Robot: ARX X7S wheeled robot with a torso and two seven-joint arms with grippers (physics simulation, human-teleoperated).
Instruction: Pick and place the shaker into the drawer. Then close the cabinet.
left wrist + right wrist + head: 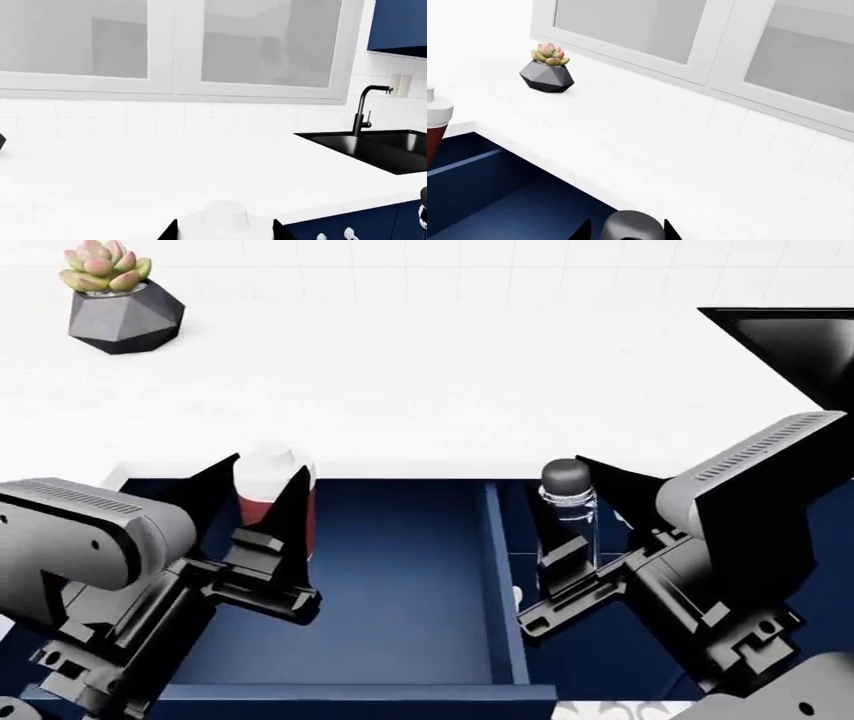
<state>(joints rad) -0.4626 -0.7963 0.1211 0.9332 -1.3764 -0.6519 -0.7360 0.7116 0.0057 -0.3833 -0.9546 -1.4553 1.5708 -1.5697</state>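
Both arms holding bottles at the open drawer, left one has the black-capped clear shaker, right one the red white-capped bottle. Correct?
Swapped. In the head view the left pincer holds the red, white-capped bottle, and the right pincer holds the clear, black-capped shaker. Both are at the open drawer, as you said.

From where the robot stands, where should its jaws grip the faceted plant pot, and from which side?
Probably grip the pot across its wide middle, coming level from the front: it stands upright on the counter, and the succulent fills its top.
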